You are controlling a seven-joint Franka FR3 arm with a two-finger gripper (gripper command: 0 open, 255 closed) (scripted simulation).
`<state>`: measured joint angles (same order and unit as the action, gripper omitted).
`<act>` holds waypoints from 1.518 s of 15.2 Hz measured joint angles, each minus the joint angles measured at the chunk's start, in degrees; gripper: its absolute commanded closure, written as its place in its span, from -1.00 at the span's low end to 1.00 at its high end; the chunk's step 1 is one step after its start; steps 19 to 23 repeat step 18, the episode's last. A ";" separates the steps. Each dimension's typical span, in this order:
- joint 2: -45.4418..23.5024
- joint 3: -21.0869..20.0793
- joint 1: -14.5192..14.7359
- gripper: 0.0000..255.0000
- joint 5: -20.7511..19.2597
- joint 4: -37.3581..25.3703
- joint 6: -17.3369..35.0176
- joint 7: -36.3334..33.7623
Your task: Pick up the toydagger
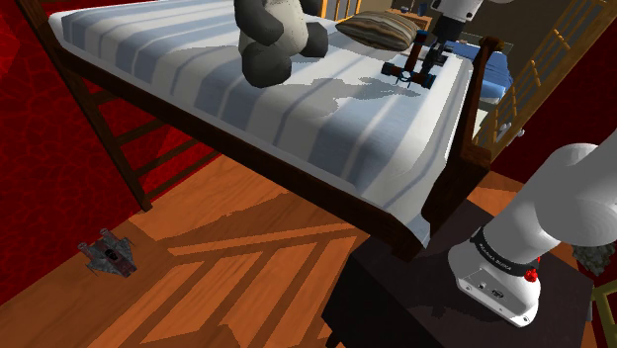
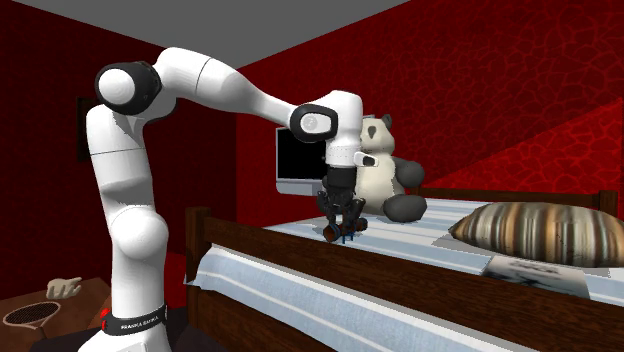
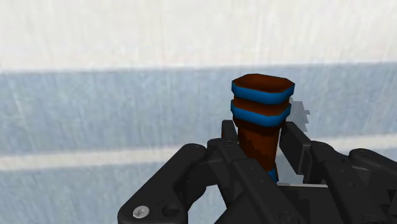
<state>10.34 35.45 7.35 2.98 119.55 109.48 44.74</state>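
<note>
The toy dagger (image 3: pixel 261 112) has a red-brown handle ringed with blue bands; its handle end points toward the wrist camera. My black gripper (image 3: pixel 261 151) is shut on it, one finger pressing each side of the handle. In the shoulder view the gripper (image 1: pixel 413 67) hangs over the striped bed's (image 1: pixel 326 148) far right part with the dagger (image 1: pixel 405 76) crosswise in it, near the bedcover. In the second exterior view the gripper (image 2: pixel 342 222) points down at the bed (image 2: pixel 420 262), the dagger (image 2: pixel 337 233) just above the cover.
A panda plush (image 1: pixel 277 35) sits on the bed a little beyond the gripper, and a striped pillow (image 1: pixel 376 30) lies near it. The wooden footboard (image 1: pixel 465 148) edges the bed. A toy spaceship (image 1: pixel 109 255) lies on the wooden floor.
</note>
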 measured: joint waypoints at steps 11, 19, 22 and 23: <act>1.04 -0.53 0.09 1.00 -0.60 -5.14 -5.96 -1.14; 1.33 -0.87 0.24 1.00 -0.73 -9.95 -10.96 -1.88; 1.33 -0.87 0.24 1.00 -0.73 -9.95 -10.96 -1.88; 1.33 -0.87 0.24 1.00 -0.73 -9.95 -10.96 -1.88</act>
